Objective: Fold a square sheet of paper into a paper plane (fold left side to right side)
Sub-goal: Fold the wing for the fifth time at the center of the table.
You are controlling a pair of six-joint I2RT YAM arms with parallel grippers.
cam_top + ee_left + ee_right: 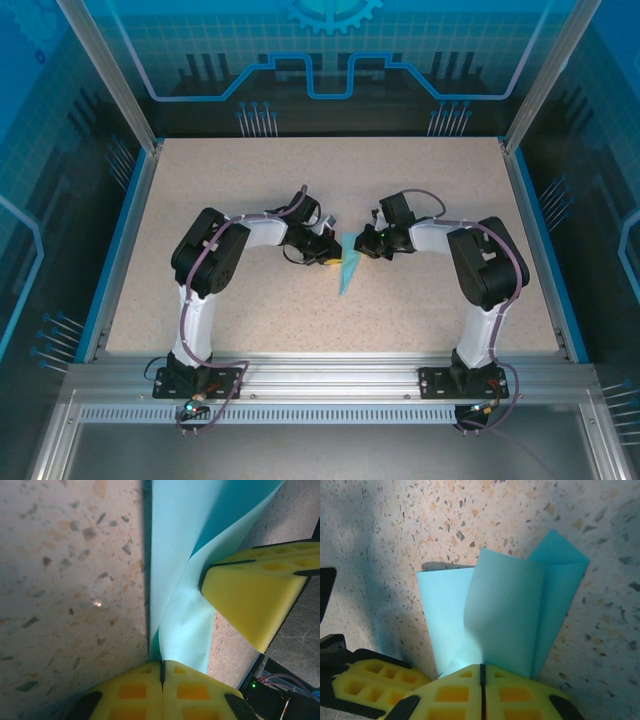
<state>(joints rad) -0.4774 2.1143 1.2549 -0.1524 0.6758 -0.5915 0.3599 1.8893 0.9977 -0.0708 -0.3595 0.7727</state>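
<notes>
Arm bases (pixel 200 378): two, bolted at the near edge of the bench (pixel 250 320). Left hand (pixel 327 256): mid-bench, just left of centre; yellow pads pressed together, an edge of the blue paper pinched in their seam. Right hand (pixel 366 243): mid-bench, just right of centre, facing the left hand; pads likewise closed on a fold of the same paper. Paper plane (pixel 347 272): light blue, part-folded, a narrow wedge at the centre of the bench between the two hands, tapering toward the bench's near edge. Its flaps are loose and bowed, standing off the surface, not yet pressed flat. Handling, by judgement: very light, thin and limp. It takes a crease but buckles readily, slides on the speckled bench top, and would crumple or tear under a hard pull. Best held by a flat pinch at an edge or along a crease, the other hand pinning it down. Back panel (pixel 320 60): blue-lit, beyond the bench's far edge.
</notes>
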